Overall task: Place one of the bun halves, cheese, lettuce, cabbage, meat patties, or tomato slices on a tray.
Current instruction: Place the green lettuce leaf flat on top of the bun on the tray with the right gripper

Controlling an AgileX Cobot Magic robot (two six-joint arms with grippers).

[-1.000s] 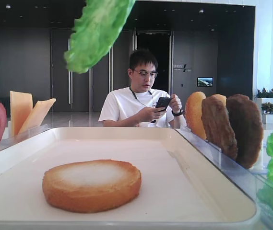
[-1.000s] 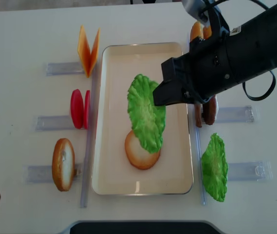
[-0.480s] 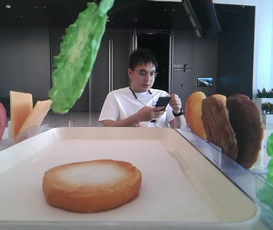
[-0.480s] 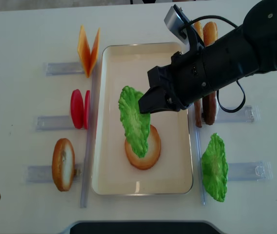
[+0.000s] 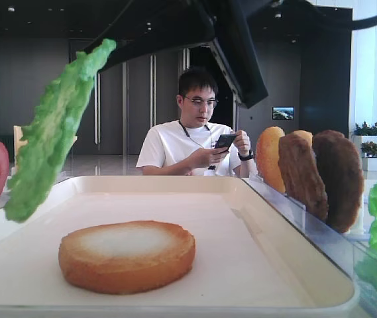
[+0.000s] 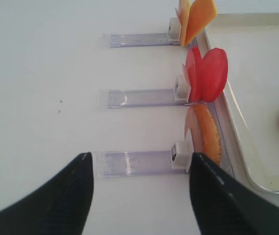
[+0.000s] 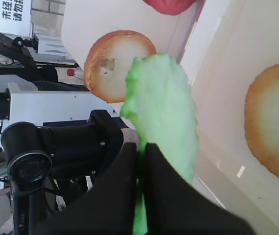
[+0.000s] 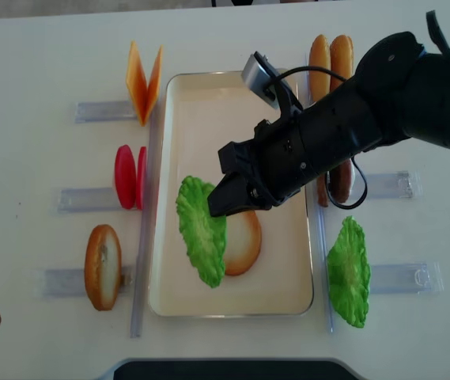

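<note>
My right gripper (image 8: pixel 226 202) is shut on the edge of a ruffled green lettuce leaf (image 8: pixel 201 231), which hangs tilted above the left part of the cream tray (image 8: pixel 284 289). The leaf overlaps the left edge of a bun half (image 8: pixel 245 241) lying flat on the tray. In the right wrist view the fingers pinch the lettuce (image 7: pixel 166 112) with the bun half (image 7: pixel 271 122) to the right. The low exterior view shows the lettuce (image 5: pixel 52 136) hanging left of the bun half (image 5: pixel 127 255). My left gripper (image 6: pixel 139 164) stands open over bare table, near the left racks.
Left of the tray, clear racks hold cheese (image 8: pixel 144 79), tomato slices (image 8: pixel 130 176) and a bun half (image 8: pixel 103 266). Right racks hold bun halves (image 8: pixel 329 55), meat patties (image 5: pixel 321 175) and another lettuce leaf (image 8: pixel 348 271). A seated person (image 5: pixel 198 142) is beyond the table.
My right gripper has carried the lettuce down and to the left, from over the tray's middle to low over its left side. The bun half and the left gripper have not moved.
</note>
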